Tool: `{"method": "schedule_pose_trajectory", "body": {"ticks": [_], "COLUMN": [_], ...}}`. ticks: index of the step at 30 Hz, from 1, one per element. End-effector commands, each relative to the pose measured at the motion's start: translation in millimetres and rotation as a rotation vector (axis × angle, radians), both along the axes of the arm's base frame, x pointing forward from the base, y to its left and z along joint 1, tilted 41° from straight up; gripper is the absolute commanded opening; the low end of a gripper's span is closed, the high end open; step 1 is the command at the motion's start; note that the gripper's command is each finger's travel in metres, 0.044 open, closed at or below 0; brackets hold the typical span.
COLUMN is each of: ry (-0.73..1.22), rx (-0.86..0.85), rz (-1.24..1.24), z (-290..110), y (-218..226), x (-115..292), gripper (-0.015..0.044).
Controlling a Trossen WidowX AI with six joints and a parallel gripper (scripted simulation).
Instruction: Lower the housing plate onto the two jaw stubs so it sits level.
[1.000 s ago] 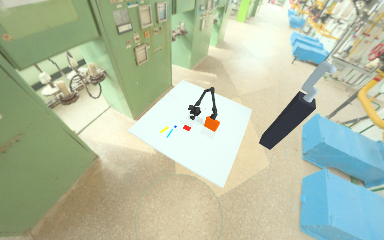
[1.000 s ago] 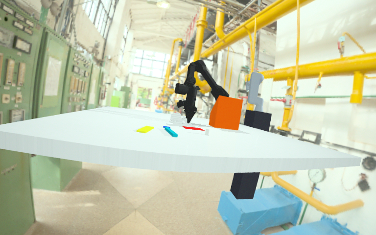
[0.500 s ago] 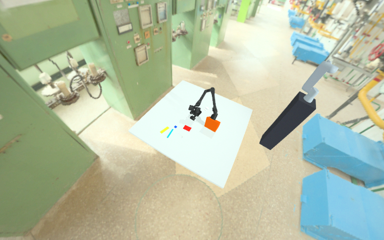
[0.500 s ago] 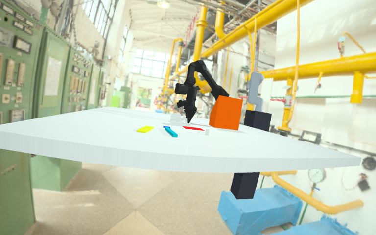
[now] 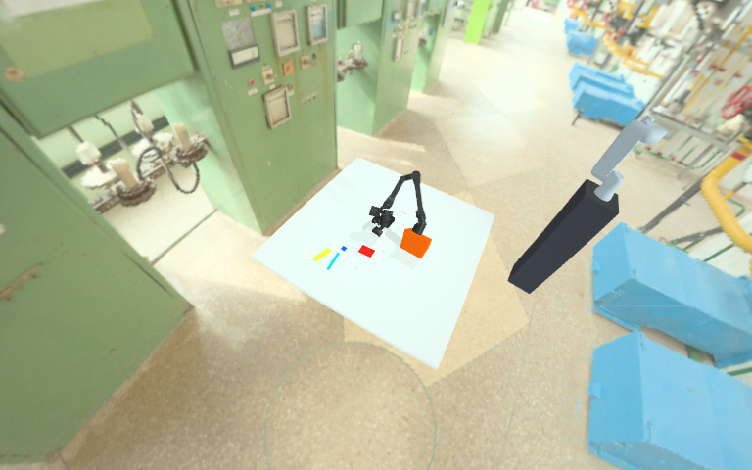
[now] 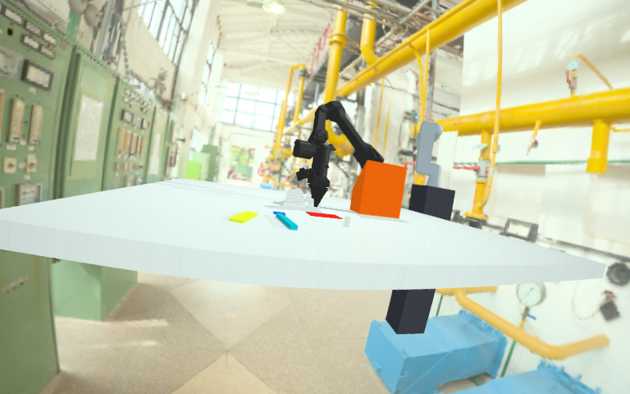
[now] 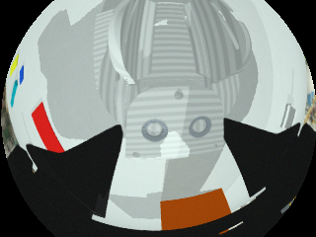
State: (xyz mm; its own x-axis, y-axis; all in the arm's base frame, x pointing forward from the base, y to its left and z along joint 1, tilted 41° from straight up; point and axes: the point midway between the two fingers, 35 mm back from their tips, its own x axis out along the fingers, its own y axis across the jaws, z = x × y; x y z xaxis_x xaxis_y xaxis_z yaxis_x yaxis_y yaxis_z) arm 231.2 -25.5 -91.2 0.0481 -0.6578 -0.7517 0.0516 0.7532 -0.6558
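The pale, translucent-looking housing plate lies between the fingertips in the wrist view, with two dark-ringed round features side by side. Just beyond it, two curved pale jaws, the left jaw and the right jaw, flank a striped middle section. In the exterior view the pale assembly stands low on the table behind the fingertips. My gripper is open and low, one finger off each side of the plate. Whether the plate is fully level on the stubs cannot be told.
On the white table lie a red flat block, a yellow bar, a cyan bar and a small blue block. A large orange block stands by the arm's base.
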Motion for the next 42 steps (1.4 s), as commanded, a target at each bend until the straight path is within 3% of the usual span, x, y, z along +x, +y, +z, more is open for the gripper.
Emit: {"method": "schedule_pose_trajectory", "body": {"ticks": [1, 10, 17, 22, 27, 42], "ry": [0.0, 0.0, 0.002, -0.009, 0.004, 0.005], "rx": [0.0, 0.002, 0.008, 0.012, 0.01, 0.01], "rz": [0.0, 0.0, -0.001, 0.012, 0.0, -0.001], "z": [0.0, 4.5, 54.9, 54.1, 96.0, 98.0], "y": [0.0, 4.9, 49.8, 50.9, 77.5, 78.4], "x": [0.0, 0.7, -3.0, -0.4, -30.3, -31.9], "gripper": [0.044, 0.044, 0.044, 0.044, 0.044, 0.044]}}
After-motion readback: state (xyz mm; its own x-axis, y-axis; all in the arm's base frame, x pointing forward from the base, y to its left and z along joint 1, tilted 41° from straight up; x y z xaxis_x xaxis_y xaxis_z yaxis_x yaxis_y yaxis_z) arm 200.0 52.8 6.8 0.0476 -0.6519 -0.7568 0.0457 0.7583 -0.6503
